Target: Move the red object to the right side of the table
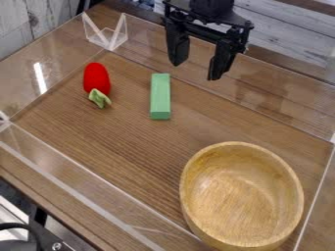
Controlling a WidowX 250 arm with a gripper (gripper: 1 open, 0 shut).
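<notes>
The red object, a small rounded toy strawberry with a green leafy cap at its near end, lies on the left part of the brown wood-grain table. My gripper hangs at the back middle, pointing down, its two dark fingers spread open with nothing between them. It is up and to the right of the strawberry, apart from it, and just behind the far end of the green block.
A long green rectangular block lies between the strawberry and the gripper. A round wooden bowl fills the near right corner. Low clear acrylic walls border the table, with a clear angled piece at the back left.
</notes>
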